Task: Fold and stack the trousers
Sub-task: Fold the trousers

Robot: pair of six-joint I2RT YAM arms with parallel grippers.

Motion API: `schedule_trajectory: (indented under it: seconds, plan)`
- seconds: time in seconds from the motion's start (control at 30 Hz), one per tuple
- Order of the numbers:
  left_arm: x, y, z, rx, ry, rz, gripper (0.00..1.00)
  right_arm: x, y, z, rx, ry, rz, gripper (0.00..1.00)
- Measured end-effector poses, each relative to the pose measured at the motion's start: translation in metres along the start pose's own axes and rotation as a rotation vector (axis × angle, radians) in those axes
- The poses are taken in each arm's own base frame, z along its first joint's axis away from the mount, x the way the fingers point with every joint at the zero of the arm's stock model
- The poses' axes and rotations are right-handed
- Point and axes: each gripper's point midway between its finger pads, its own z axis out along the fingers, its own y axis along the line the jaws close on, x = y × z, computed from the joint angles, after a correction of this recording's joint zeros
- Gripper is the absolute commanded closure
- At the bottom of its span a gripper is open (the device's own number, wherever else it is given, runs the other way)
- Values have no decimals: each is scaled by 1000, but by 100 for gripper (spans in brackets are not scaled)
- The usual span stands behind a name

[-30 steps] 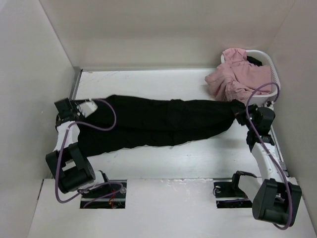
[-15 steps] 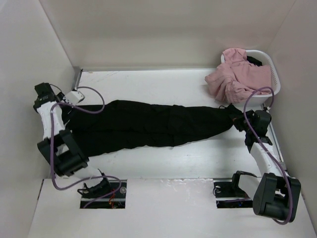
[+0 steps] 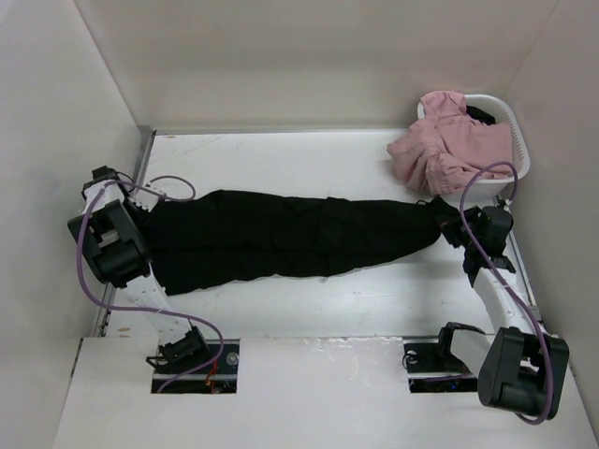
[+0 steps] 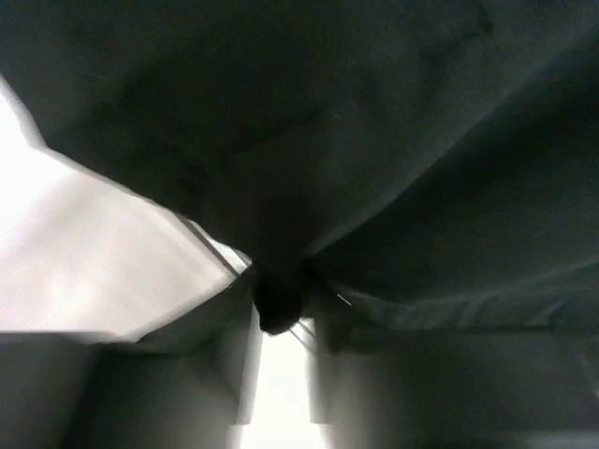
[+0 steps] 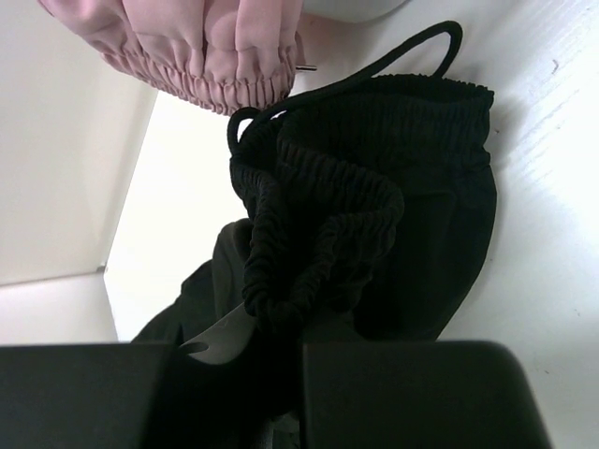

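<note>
The black trousers (image 3: pixel 290 234) lie stretched left to right across the white table (image 3: pixel 281 159). My left gripper (image 3: pixel 148 198) is at their left end, shut on a pinch of the black fabric; the left wrist view shows the cloth (image 4: pixel 393 140) bunched between the fingers at the gripper (image 4: pixel 281 304). My right gripper (image 3: pixel 451 223) is at their right end, shut on the gathered elastic waistband (image 5: pixel 374 178); the right wrist view shows the waistband pinched at the gripper (image 5: pixel 281 323), with the drawstring loop (image 5: pixel 393 56) lying loose on the table.
A white basket (image 3: pixel 517 140) stands at the back right with a pink garment (image 3: pixel 449 145) spilling over its rim toward the waistband; its cuff shows in the right wrist view (image 5: pixel 206 56). Walls close the table on the left, back and right.
The left arm turned and came down, with the gripper staying on the leg end. The trousers now lie lower. The right gripper barely moved.
</note>
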Motion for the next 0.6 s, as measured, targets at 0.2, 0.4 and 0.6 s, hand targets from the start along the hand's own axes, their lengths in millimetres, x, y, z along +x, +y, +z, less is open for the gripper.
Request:
schedule_trajectory:
  seconds: [0.2,0.4,0.6]
  plan:
    - [-7,3,-5,-27,-4,-4,100,-3,2,-1,10,2,-1,100]
    - [-15,33,-69,-168,-83,7,100,-29,20,-8,1,-24,-3,100]
    - [8,35,-165,-322,-136,30,100,-32,12,-13,50,-6,18,100]
